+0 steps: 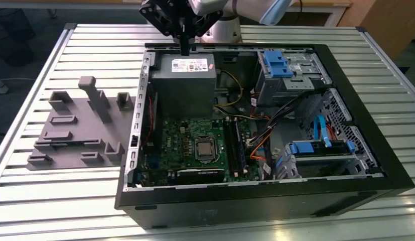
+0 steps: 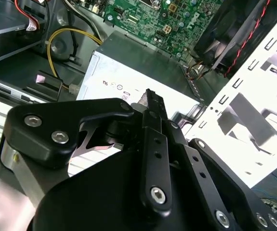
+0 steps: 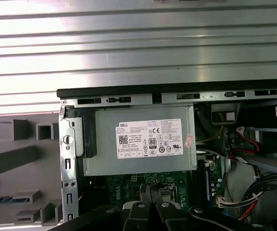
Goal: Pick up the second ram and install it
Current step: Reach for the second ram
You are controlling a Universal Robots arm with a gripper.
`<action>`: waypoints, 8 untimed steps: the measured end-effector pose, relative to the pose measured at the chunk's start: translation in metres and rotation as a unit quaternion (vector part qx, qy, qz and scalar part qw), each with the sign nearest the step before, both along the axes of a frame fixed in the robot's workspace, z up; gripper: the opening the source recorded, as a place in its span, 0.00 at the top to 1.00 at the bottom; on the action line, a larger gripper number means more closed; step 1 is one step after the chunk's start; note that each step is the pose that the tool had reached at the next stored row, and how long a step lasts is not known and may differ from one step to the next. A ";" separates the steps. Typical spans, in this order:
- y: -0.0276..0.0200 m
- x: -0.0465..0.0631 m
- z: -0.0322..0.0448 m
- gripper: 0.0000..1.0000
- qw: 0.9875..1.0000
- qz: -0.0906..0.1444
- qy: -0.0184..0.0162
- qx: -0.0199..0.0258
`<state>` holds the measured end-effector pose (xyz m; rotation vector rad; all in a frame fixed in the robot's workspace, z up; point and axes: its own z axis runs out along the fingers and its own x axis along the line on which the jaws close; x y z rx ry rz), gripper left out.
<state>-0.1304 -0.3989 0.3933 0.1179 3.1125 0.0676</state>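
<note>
The gripper (image 1: 185,50) hangs over the far end of the open computer case (image 1: 261,201), above the far edge of the grey power supply (image 1: 183,85). It points straight down and touches nothing. In the exterior view its fingers read as one thin dark line, and in both wrist views the tips stand drawn together with no board between them, so it is closed on nothing. The case sits on the slatted metal bench (image 1: 46,201) and takes up the middle and the exterior view's right of it. The grey plastic fixture (image 1: 73,145) lies flat on the bench just beside the case wall, toward the bench's edge on the exterior view's left. In the first wrist view a long bluish strip with darker segments sits in one of the fixture's slots. It appears to be the second ram (image 3: 3,198), though only part of it is visible. That puts the ram outside the case and well apart from the gripper. It is off toward the exterior view's left and lies about level with the processor socket. Inside the case the green motherboard (image 1: 187,140) lies just past the near end of the power supply.
</note>
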 end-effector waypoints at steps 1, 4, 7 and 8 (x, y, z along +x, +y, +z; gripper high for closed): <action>0.0000 0.000 0.0000 0.89 1.000 0.000 0.000 0.000; 0.0000 -0.001 0.0000 0.89 1.000 0.000 0.000 0.000; 0.0000 -0.002 0.0000 0.89 1.000 0.000 0.000 0.000; 0.0000 -0.002 0.0000 0.89 1.000 0.000 0.000 0.000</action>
